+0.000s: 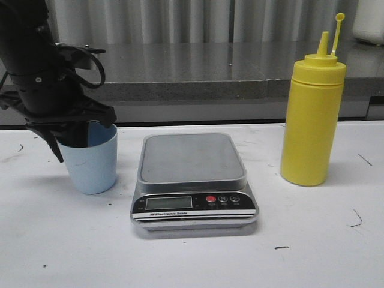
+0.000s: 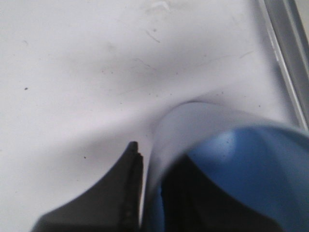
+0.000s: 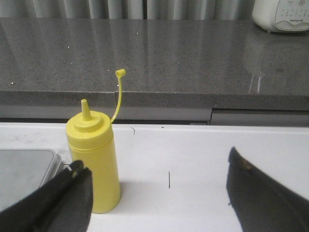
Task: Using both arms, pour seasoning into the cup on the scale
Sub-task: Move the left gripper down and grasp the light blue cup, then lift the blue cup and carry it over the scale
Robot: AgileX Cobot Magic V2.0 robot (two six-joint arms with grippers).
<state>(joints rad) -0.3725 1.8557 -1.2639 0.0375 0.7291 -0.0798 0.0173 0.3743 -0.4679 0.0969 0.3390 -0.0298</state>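
Observation:
The light blue cup (image 1: 93, 168) stands on the white table, left of the scale (image 1: 192, 159). My left gripper (image 1: 72, 144) comes down onto the cup's rim. In the left wrist view one finger (image 2: 128, 188) is outside the cup (image 2: 251, 164) and the other inside, closed on its wall. The scale platform is bare. The yellow seasoning bottle (image 1: 312, 120) stands upright right of the scale, cap off and held up on its tether. My right gripper (image 3: 155, 159) is open wide and empty, short of the bottle (image 3: 96, 159), which lies beyond its left finger (image 3: 67, 198).
A grey stone counter (image 1: 210, 66) runs along the back behind the table. A white appliance (image 1: 369, 21) sits on it at the far right. The white table (image 1: 324, 240) has small dark scratch marks.

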